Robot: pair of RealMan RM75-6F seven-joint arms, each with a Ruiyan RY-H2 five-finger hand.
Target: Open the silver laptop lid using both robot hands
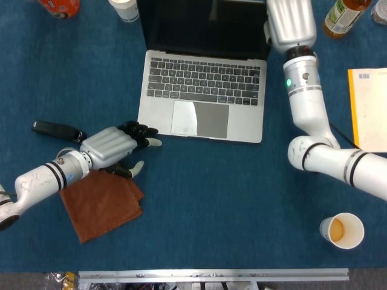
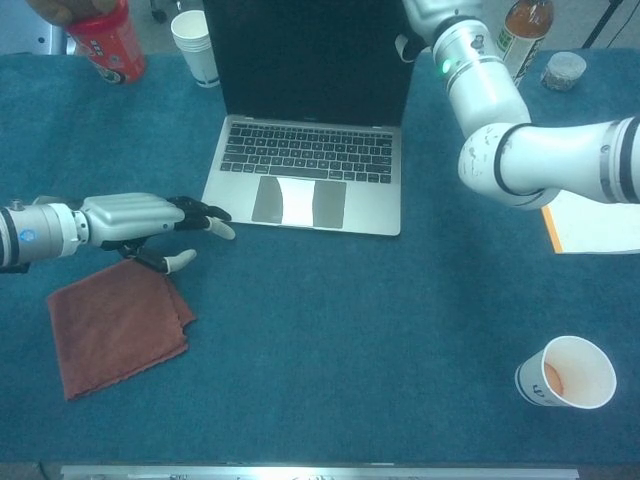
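Laptop (image 1: 202, 90) lid stands open. My left hand (image 1: 115, 147), fingers curled on nothing, steadies its corner; I can't tell my right hand's (image 1: 290, 21) grip.

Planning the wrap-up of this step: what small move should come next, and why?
Probably draw the right hand away from the silver laptop. Its dark screen already stands upright, keyboard fully exposed, and the left hand rests by the front corner, so the lid looks open.
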